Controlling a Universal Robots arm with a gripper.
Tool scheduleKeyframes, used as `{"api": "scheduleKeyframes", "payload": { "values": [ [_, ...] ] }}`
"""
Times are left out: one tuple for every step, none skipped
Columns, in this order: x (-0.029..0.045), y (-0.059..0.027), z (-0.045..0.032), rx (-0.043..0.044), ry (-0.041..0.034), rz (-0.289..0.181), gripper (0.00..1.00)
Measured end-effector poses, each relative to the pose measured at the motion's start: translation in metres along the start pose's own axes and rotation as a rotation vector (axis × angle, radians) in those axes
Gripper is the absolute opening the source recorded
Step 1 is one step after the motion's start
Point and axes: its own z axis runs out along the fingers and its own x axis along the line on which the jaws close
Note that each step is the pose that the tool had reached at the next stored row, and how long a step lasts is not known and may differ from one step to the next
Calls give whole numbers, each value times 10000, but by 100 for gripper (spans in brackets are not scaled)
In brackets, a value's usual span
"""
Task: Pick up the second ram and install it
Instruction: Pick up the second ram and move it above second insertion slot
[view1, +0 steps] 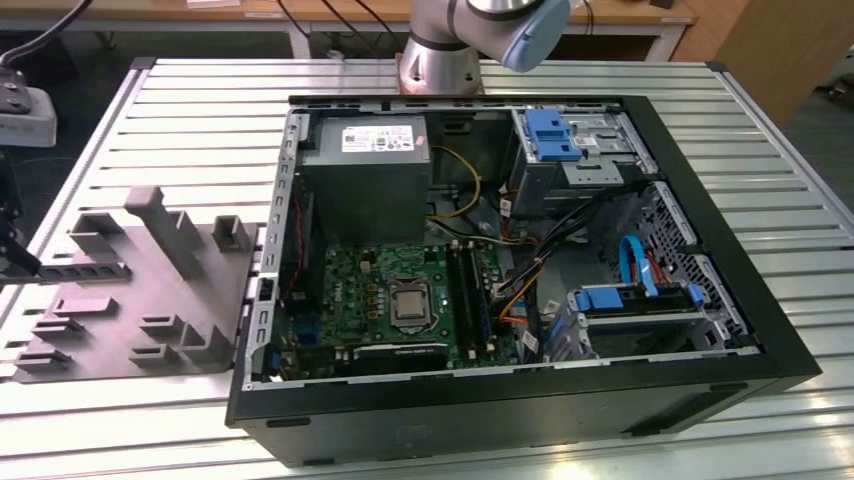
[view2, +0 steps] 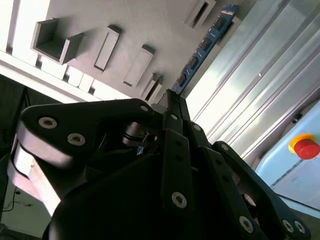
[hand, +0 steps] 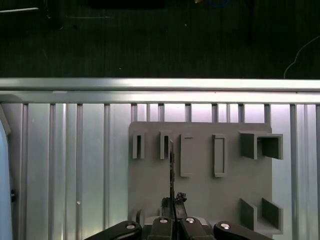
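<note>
Can see the second ram (view2: 202, 50) in the second wrist view: a long, thin blue stick with black chips on it. Sticks out past the tips of the gripper (view2: 172, 100), with one end right at them. Looks pinched there by fingers shut tight on its flat sides, with no gap to spot. Maybe more of it hidden behind the fingers; hard to tell. Same story in the first wrist view: turned edge-on like a thin dark line, running straight out from the gripper (hand: 173, 200).

Hangs over the grey holder (hand: 210, 200), not down in any of its slots, as far as can be told. Points toward the edge of the bench (hand: 65, 165) just past the holder's row of slots.

So, judging by that, done with the picking-up part: out of the holder and up in the gripper's hold.

Not done with the putting-in part. In the exterior view, can see the holder (view1: 100, 365) lying by the bench edge on the exterior view's left, and the open computer case (view1: 507, 400) just beside it, in the middle of the bench. Inside the case, can make out the green board (view1: 354, 290) with two long black slots (view1: 467, 285) side by side. Cannot tell about any other stick in those slots. No blue stick going in there yet. Leaves the whole putting-in part.
</note>
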Motion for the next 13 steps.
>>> {"api": "scheduleKeyframes", "payload": {
  "values": [
    [-1,1,-30,0,0,0,12],
    [-2,1,-60,1,0,0,12],
    [-3,2,-90,3,0,0,12],
    [-4,2,-119,4,-1,0,12],
    [-5,2,-149,6,-1,0,12],
    [-5,3,-182,6,1,0,12],
    [-7,4,-211,7,1,0,12],
    [-7,4,-241,9,0,0,12],
    [-9,5,-271,11,0,0,12],
    [-10,5,-299,12,0,0,12],
    [-11,6,-324,14,-1,-1,12],
    [-12,6,-354,14,0,0,12],
    [-12,7,-381,15,0,0,12]
  ]
}}
